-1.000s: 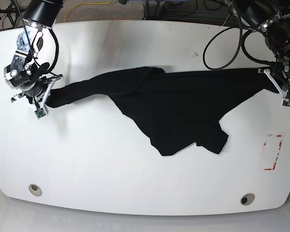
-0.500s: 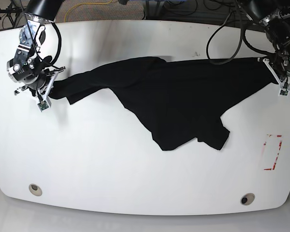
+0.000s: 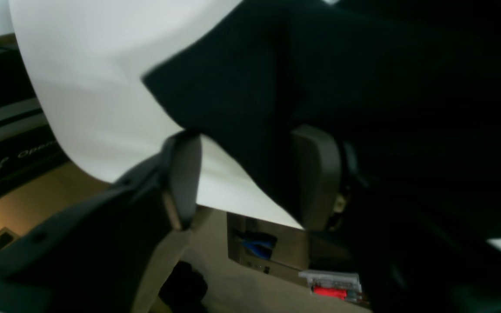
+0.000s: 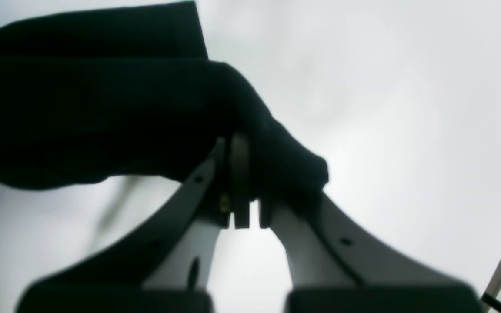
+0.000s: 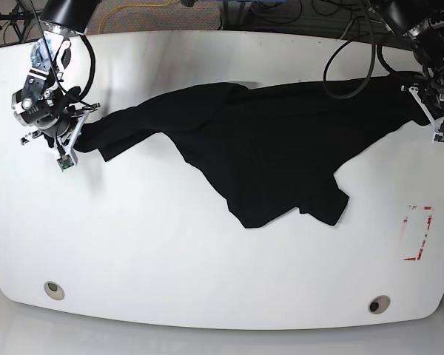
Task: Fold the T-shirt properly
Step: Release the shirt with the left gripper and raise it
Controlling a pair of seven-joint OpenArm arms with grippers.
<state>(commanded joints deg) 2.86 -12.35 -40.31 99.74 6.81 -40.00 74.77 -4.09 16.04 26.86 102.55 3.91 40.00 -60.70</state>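
The T-shirt [image 5: 274, 159] is stretched across the far half of the white counter [image 5: 170, 251], strung between the two arms with a big loose flap sagging toward the near edge in the middle. No print is showing, so it's just black fabric from every view.

The right end effector [image 4: 246, 182] is pinched tight on a bunched corner of cloth; in the right wrist view the pads are nearly touching with fabric wadded between them. The left end effector [image 3: 250, 174] is a different story. Its fingers stand apart, and the cloth passes between them, lying against one pad and not the other, but it still holds the cloth.

My read is that this is the spread-out step, before any real fold, and it's early days. The shirt looks twisted near the left arm — that end is roped up rather than flat.

To do this bit well:
- keep the left end effector properly clamped on its corner while pulling, or the fabric may just slide off
- pull the two ends apart evenly and keep them level so the hanging flap flattens
- lower it gently onto the counter — that left corner sits well in from the counter's edge, so I needn't bring it inward first
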